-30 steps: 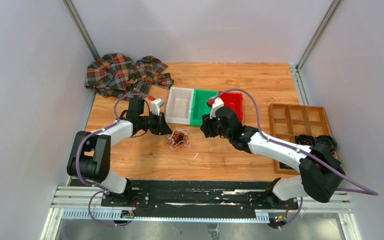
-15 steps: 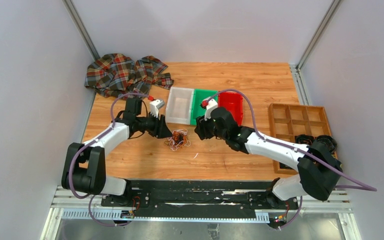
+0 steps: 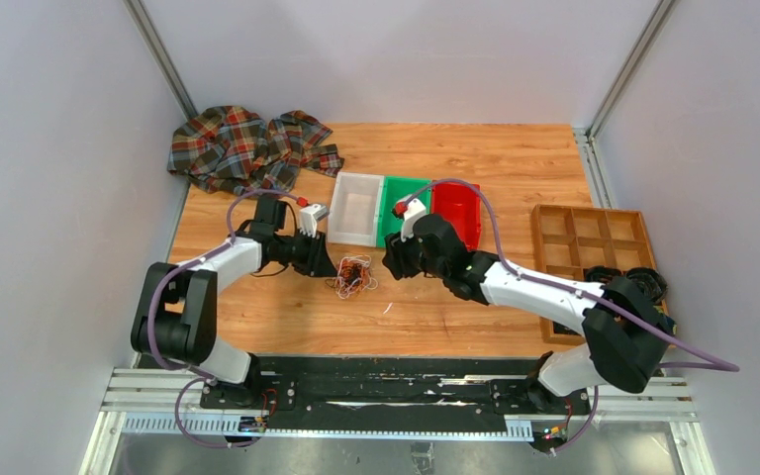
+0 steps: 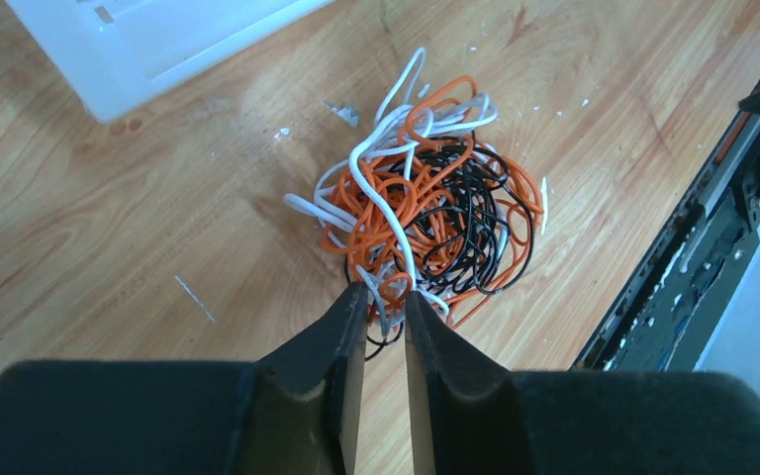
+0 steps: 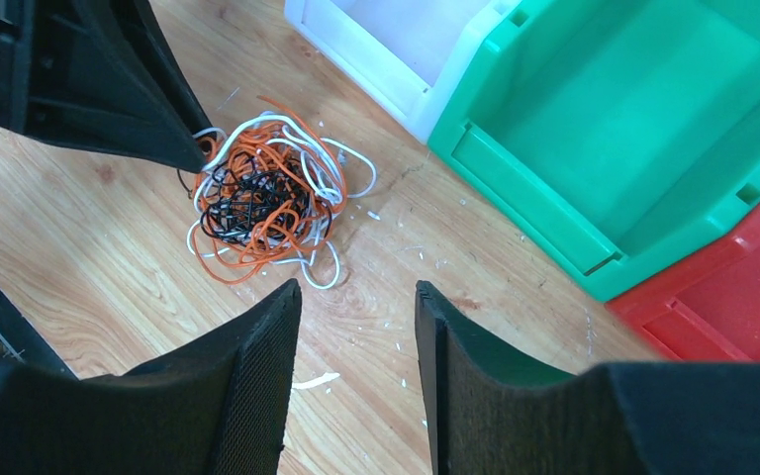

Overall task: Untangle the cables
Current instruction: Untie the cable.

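Observation:
The cables (image 3: pixel 353 276) are one small tangle of thin white, orange and black wires lying on the wooden table, in front of the white bin. In the left wrist view the tangle (image 4: pixel 426 213) lies just ahead of my left gripper (image 4: pixel 386 294). Its jaws are almost closed, with white and orange strands from the tangle's near edge caught between the tips. From above, the left gripper (image 3: pixel 329 265) touches the tangle's left side. My right gripper (image 3: pixel 393 259) is open and empty, a little to the right of the tangle. Its wrist view shows the tangle (image 5: pixel 262 203) beyond the open gripper (image 5: pixel 356 287).
White bin (image 3: pixel 354 208), green bin (image 3: pixel 401 203) and red bin (image 3: pixel 458 203) stand side by side just behind the tangle. A wooden compartment tray (image 3: pixel 594 247) with dark rolled coils (image 3: pixel 643 282) is at the right. A plaid cloth (image 3: pixel 247 146) lies at the back left.
My right gripper has moved left, closer to the tangle. My left gripper has shifted slightly nearer and onto the tangle's left edge. The tangle has stayed in place.

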`<act>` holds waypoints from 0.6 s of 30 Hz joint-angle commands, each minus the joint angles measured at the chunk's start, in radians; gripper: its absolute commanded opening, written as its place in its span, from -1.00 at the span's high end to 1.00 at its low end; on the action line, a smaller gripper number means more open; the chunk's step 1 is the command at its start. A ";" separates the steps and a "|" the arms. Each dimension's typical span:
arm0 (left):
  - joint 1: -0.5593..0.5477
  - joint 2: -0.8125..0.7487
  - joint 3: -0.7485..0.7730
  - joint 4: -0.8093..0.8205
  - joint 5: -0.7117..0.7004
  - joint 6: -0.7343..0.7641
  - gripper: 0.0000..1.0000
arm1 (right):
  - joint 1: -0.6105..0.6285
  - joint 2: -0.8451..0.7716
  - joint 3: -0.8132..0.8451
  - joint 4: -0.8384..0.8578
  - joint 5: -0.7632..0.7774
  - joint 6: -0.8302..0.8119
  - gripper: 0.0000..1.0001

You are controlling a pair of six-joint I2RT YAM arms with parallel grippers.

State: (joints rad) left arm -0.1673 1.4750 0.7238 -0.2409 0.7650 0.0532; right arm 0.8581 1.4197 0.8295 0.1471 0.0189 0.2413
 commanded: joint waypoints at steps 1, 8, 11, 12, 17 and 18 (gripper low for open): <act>-0.005 0.037 0.042 -0.001 0.024 0.004 0.62 | 0.014 0.016 0.037 0.029 -0.027 -0.012 0.07; -0.005 -0.057 0.080 -0.087 0.058 0.002 0.99 | 0.030 0.042 0.085 0.030 -0.045 -0.026 0.08; -0.005 -0.134 0.070 -0.124 0.074 0.011 0.99 | 0.057 0.054 0.110 0.024 -0.036 -0.044 0.07; -0.005 -0.152 0.075 -0.151 0.077 0.020 0.99 | 0.063 0.058 0.117 0.023 -0.033 -0.050 0.06; -0.005 -0.219 0.108 -0.282 0.097 0.067 0.99 | 0.089 0.067 0.144 0.029 -0.037 -0.058 -0.02; -0.005 -0.236 0.113 -0.297 0.108 0.072 0.99 | 0.097 0.067 0.146 0.033 -0.039 -0.063 -0.06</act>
State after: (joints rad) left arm -0.1669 1.2919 0.7986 -0.4240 0.8165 0.0814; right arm 0.9257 1.4780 0.9390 0.1600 -0.0120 0.2111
